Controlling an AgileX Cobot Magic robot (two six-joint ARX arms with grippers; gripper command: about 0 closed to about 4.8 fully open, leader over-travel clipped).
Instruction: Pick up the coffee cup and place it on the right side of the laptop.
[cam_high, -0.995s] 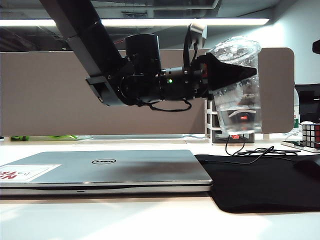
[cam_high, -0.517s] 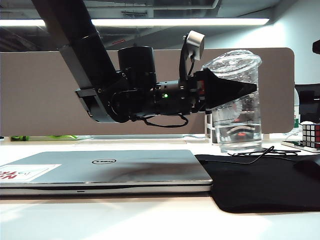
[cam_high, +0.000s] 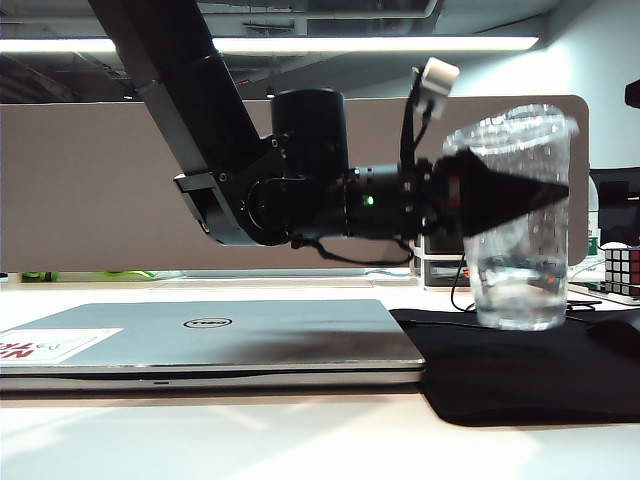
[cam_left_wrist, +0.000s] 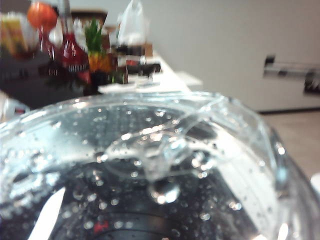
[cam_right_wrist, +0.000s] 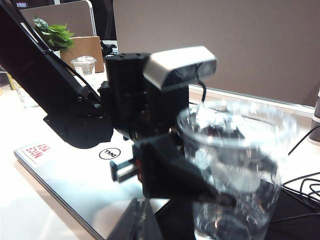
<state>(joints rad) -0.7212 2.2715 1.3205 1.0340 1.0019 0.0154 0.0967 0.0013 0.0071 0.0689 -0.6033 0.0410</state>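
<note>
The left gripper (cam_high: 505, 195) is clamped on the upper half of the coffee cup (cam_high: 518, 222), holding it upright just above the black cloth mat (cam_high: 520, 370), right of the closed laptop (cam_high: 210, 340). The cup's base looks very near the mat; whether it touches cannot be told from the exterior view.

The main risk is a tip-over. The grip sits high on a thin, flexible wall, and if the fingers part before the base is flat on the mat, the cup could drop and rock. A cable (cam_high: 470, 305) runs along the mat's far edge beside the cup, and setting the base on it would leave the cup leaning. Spilled liquid could run left toward the laptop.

The cup holds a shallow pool of clear liquid (water, by the look of it) at the bottom, with droplets clinging to the wall and the clear lid (cam_left_wrist: 165, 145).

The right gripper is closed and empty.
</note>
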